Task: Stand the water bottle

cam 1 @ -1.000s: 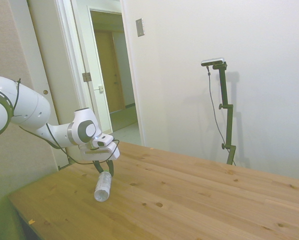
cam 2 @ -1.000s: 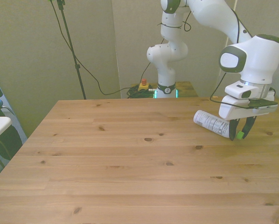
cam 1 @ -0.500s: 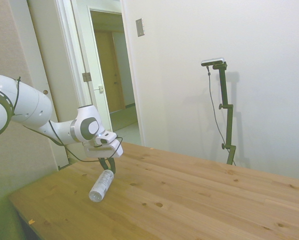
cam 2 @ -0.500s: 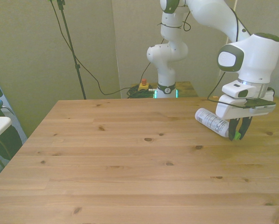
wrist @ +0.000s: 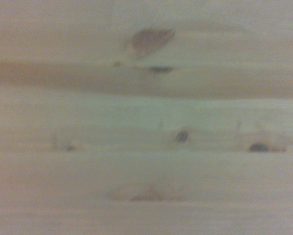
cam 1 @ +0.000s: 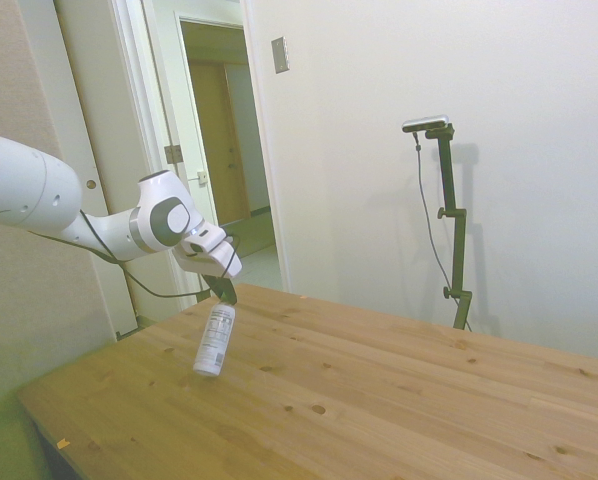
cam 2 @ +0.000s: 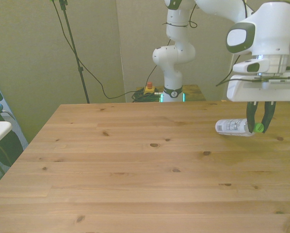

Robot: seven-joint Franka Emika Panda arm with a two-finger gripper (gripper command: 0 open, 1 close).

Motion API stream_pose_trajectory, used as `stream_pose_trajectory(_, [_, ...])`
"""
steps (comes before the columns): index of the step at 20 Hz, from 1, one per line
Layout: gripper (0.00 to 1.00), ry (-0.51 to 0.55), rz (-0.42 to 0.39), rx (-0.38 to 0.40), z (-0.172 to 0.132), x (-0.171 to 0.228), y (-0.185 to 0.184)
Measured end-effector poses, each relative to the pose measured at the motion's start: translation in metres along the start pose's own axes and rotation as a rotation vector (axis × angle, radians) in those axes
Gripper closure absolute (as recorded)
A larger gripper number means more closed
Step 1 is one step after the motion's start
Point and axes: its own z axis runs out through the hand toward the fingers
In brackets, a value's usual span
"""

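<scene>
Now the water bottle (cam 1: pixel 215 341) is only partly lifted from the wooden table (cam 1: pixel 379 400), where a second ago its base end was low, nearly on the boards, and the body lay steeply slanted. In the side view, going from the left, the white arm (cam 1: pixel 39 195) comes in higher than before, and the gripper (cam 1: pixel 222 292) below its wrist has risen with it; the bottle now points nearly straight down from the fingers, only slightly tilted. In the front view it reads closer to level, stretching from the fingers toward the front view's left, so part of that slant runs along the camera line. The gripper (cam 2: pixel 260 127) is closed on the bottle at its green cap (cam 2: pixel 258 128), the cap sitting between the two dark fingers, with the body free.

For the task, I judge the lift and swing as the righting step: the bottle is partly off the table and turning base-down, yet it is not set down, so standing it is not done.

The bottle's white label (cam 2: pixel 231 126) carries dark print, too small to read in any view. The wrist view shows only blurred wood grain and knots, no writing.
</scene>
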Motion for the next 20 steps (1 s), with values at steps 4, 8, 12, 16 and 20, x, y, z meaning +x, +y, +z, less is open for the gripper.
stream_pose_trajectory(4, [1.00,0.161,0.077,0.088,-0.045,0.022,0.014])
stream_pose_trajectory(8, [1.00,0.330,0.135,0.166,-0.068,0.032,0.044])
stream_pose_trajectory(12, [1.00,0.501,0.209,0.244,-0.086,0.031,0.078])
stream_pose_trajectory(16, [1.00,0.483,0.261,0.254,-0.073,0.037,0.092])
stream_pose_trajectory(20, [1.00,0.443,0.328,0.293,-0.068,0.057,0.107])
